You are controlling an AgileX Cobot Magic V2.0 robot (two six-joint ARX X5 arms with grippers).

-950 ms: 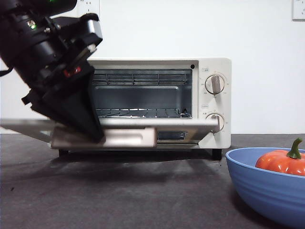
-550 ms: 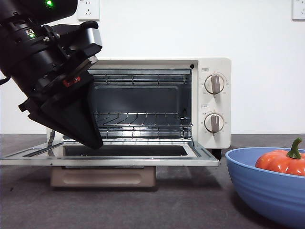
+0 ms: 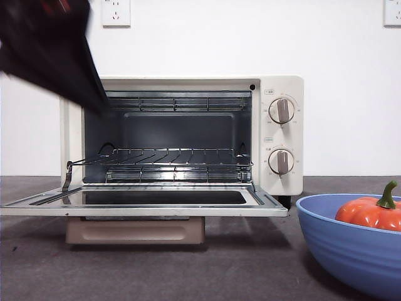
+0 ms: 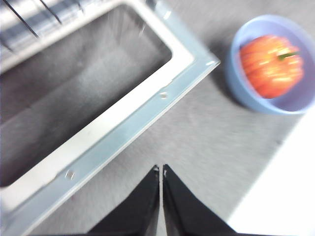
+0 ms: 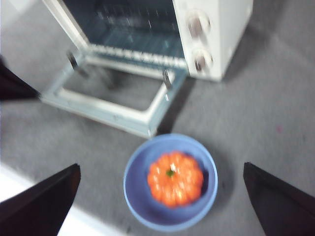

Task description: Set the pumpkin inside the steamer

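The orange pumpkin [image 3: 369, 213] with its green stem lies in a blue ribbed bowl [image 3: 351, 251] at the front right. The cream-white steamer [image 3: 188, 135] stands behind with its door [image 3: 144, 204] folded down flat and the wire rack showing inside. My left gripper [image 4: 161, 169] is shut and empty, lifted above the table in front of the open door; it shows as a dark blur at the front view's top left [image 3: 53, 50]. My right gripper [image 5: 162, 196] is open wide, high above the bowl with the pumpkin [image 5: 174, 178] between its jaws' lines.
The steamer's two knobs [image 3: 282, 110] sit on its right panel. Its beige door handle [image 3: 135, 231] hangs below the lowered door. Dark grey table [image 3: 188, 269] lies in front; a white wall stands behind.
The steamer door has swung from half-lowered to fully down. My left arm has let go of it and risen up and to the left, mostly out of the steamer's front.
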